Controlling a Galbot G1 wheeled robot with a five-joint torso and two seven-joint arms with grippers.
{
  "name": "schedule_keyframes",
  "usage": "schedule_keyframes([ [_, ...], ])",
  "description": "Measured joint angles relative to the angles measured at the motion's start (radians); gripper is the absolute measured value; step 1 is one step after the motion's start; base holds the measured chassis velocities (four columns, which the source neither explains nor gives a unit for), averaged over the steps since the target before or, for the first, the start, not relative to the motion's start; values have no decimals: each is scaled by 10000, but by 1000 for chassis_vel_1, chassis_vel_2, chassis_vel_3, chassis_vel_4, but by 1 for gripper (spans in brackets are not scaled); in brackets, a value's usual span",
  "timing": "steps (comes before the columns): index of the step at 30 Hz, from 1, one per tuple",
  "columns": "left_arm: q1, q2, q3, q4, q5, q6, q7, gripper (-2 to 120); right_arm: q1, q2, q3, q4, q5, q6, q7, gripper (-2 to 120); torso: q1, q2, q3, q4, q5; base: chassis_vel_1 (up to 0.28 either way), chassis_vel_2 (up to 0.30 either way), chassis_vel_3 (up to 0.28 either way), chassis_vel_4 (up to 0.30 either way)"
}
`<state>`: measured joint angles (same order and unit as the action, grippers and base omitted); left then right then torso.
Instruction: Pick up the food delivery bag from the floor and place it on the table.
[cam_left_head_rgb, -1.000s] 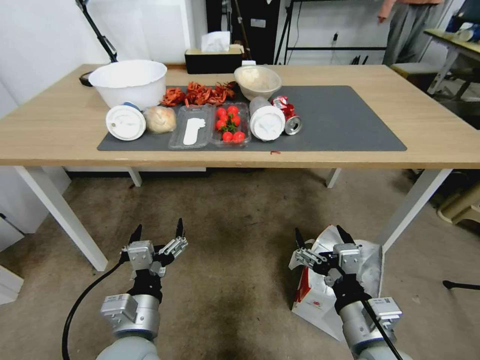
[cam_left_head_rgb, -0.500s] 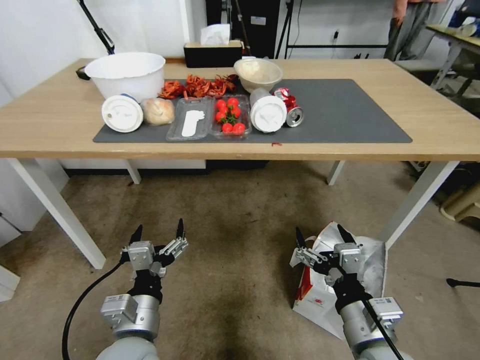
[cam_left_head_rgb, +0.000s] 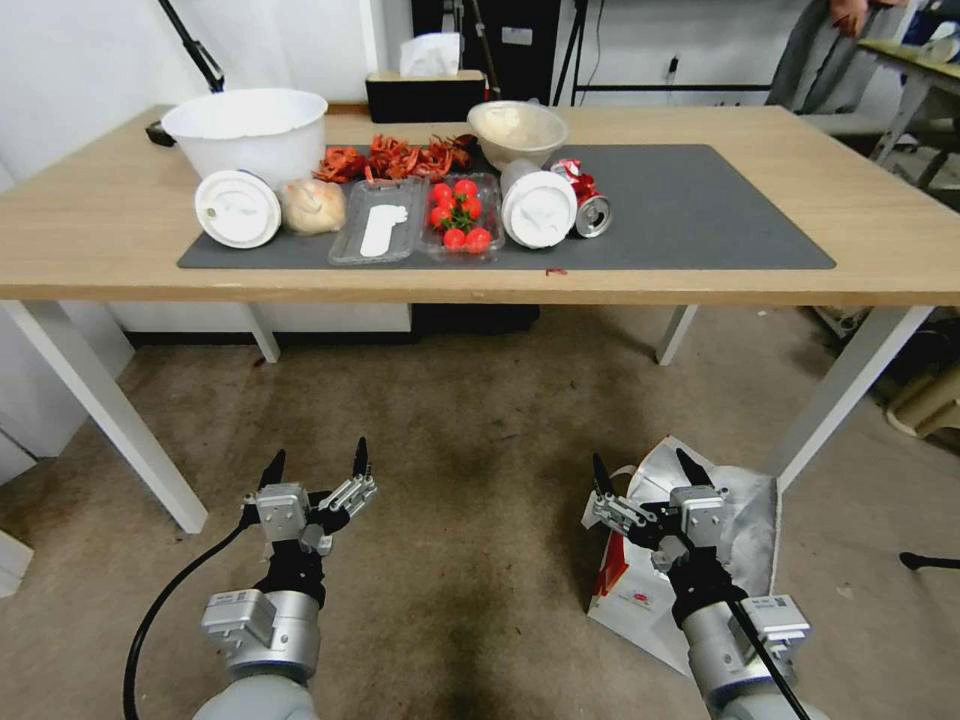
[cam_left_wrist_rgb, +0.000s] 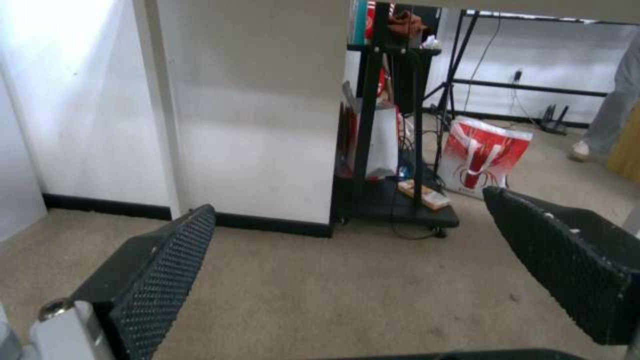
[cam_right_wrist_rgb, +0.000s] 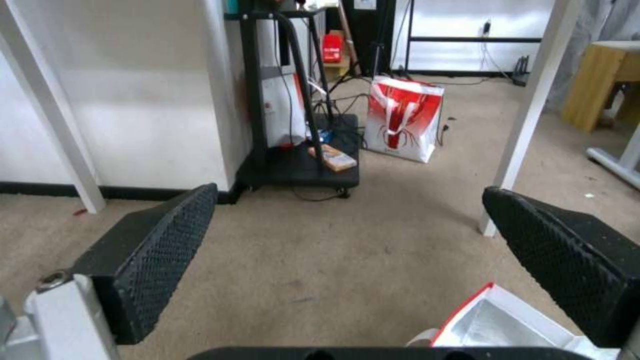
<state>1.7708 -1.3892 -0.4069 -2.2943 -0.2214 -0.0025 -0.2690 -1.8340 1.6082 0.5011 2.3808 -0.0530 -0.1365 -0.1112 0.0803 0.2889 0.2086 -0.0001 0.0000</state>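
The food delivery bag (cam_left_head_rgb: 748, 530) stands open on the floor (cam_left_head_rgb: 470, 430), white with a red side panel and silver lining, close to the table's right front leg. My right gripper (cam_left_head_rgb: 643, 466) hangs open above the bag's near left part, with nothing between its fingers. In the right wrist view the bag's open mouth (cam_right_wrist_rgb: 497, 325) lies just below the open right gripper (cam_right_wrist_rgb: 350, 200). My left gripper (cam_left_head_rgb: 317, 455) is open over bare carpet, and the left wrist view shows the left gripper (cam_left_wrist_rgb: 347, 220) empty. The table (cam_left_head_rgb: 120, 230) with its dark mat (cam_left_head_rgb: 700, 210) stands ahead.
The mat carries a white bowl (cam_left_head_rgb: 245, 130), lidded cups, a tomato tray (cam_left_head_rgb: 458, 225) and a can (cam_left_head_rgb: 590, 212). A white table leg (cam_left_head_rgb: 840, 390) stands by the bag. A smaller red-printed bag (cam_right_wrist_rgb: 403, 117) and a black stand (cam_right_wrist_rgb: 300, 165) sit beyond the table.
The whole head picture has shifted: the table sits higher and looks nearer, so the camera moved. Both arms hold the same pose, and both grippers stay open.
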Motion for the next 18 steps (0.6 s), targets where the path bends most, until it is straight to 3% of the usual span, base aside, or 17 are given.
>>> schedule_keyframes([
  [18, 6, 17, 11, -8, -8, -30, 22, 100, -40, 0, -34, 12, -75, 20, -15, 100, -173, -684, -509, 0, 0, 0, 0, 0, 0],
])
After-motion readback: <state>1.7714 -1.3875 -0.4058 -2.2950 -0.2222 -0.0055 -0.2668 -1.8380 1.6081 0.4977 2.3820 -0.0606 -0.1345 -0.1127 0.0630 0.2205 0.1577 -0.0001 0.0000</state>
